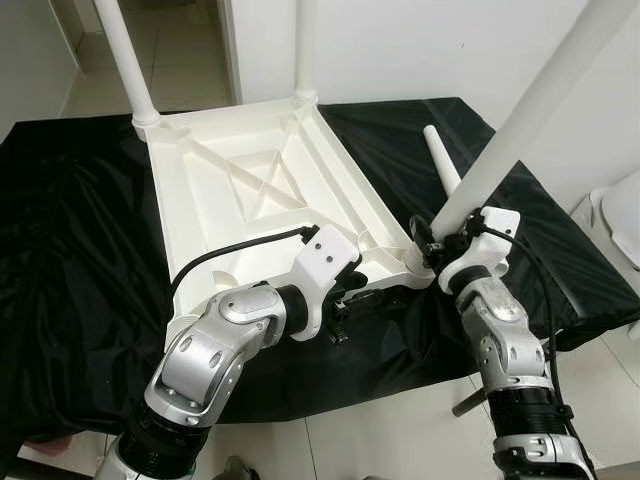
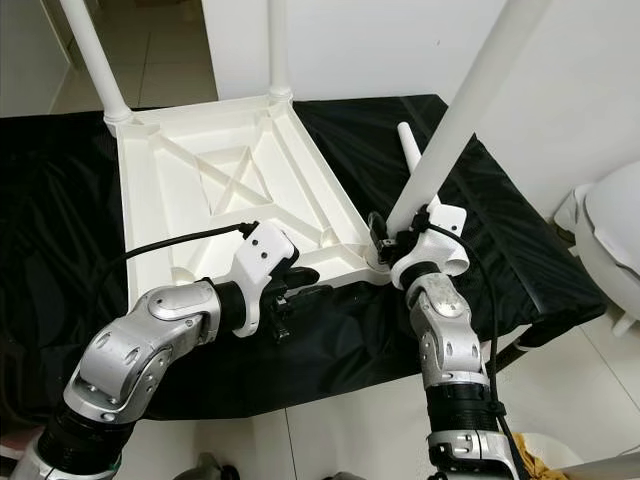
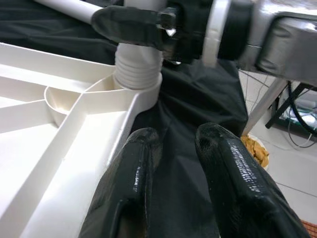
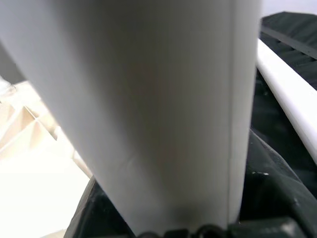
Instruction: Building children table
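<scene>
— Where does the table stand?

— The white tabletop [image 1: 260,200] lies upside down on the black cloth [image 1: 70,250], two legs already upright at its far corners. A third leg [image 1: 530,110] stands in the near right corner socket [image 3: 138,74], its long axis rising steeply and leaning toward the robot's right. A fourth, loose leg [image 1: 442,160] lies on the cloth just beyond.

— Which arm has the leg?

— The right gripper [image 1: 432,245] — its fingers are closed around the leg's base, right above the socket. I judge it is seating or twisting the leg home.

— And the other?

— The left gripper [image 3: 176,148] sits low at the tabletop's near edge, pointing toward that same corner. Its fingers are a narrow gap apart with nothing held, one lying against the rim.
</scene>
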You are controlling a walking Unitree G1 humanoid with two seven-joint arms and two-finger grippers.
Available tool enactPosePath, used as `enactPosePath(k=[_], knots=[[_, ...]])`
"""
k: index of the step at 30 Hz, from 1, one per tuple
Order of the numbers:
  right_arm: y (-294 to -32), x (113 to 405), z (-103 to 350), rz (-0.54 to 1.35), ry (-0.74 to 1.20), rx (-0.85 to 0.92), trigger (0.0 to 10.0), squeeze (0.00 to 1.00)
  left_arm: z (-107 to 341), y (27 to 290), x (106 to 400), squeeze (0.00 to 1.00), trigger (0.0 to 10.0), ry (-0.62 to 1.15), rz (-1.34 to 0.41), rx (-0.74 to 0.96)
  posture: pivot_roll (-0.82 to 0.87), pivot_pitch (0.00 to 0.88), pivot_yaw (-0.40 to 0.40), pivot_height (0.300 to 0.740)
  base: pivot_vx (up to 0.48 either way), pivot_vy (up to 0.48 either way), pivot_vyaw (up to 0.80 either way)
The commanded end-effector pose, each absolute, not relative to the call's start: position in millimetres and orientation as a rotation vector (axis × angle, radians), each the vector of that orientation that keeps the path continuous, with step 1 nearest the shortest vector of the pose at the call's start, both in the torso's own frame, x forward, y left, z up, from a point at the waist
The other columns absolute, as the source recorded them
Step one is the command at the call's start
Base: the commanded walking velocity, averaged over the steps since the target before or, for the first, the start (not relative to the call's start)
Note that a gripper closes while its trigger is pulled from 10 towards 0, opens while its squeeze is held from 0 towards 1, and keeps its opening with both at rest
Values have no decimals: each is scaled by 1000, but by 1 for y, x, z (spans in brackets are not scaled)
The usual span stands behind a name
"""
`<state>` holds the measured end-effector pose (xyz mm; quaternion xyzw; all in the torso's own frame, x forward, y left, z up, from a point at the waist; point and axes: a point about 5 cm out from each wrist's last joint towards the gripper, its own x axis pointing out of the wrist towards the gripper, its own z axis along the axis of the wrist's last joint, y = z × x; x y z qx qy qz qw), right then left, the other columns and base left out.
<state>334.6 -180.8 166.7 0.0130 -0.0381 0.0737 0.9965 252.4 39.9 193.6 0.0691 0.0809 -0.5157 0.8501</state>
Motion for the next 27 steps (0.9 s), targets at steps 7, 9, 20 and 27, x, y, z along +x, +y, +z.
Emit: enactPosePath(k=[7, 9, 20, 27], knots=[[-184, 340, 140, 129, 94, 33, 10000, 0, 194, 41, 250, 0, 10000, 162, -1056, 154, -29, 48, -15, 740, 0, 0, 0], [-183, 340, 140, 131, 97, 26, 10000, 0, 194, 41, 250, 0, 10000, 163, -1053, 153, -29, 48, -15, 740, 0, 0, 0], [-184, 340, 129, 109, 140, 48, 10000, 0, 193, 43, 248, 0, 10000, 167, -1041, 145, -23, 54, -22, 740, 0, 0, 0], [-182, 338, 130, -7, 105, 21, 10000, 0, 193, 43, 248, 0, 10000, 167, -1038, 144, -23, 56, -24, 740, 0, 0, 0]])
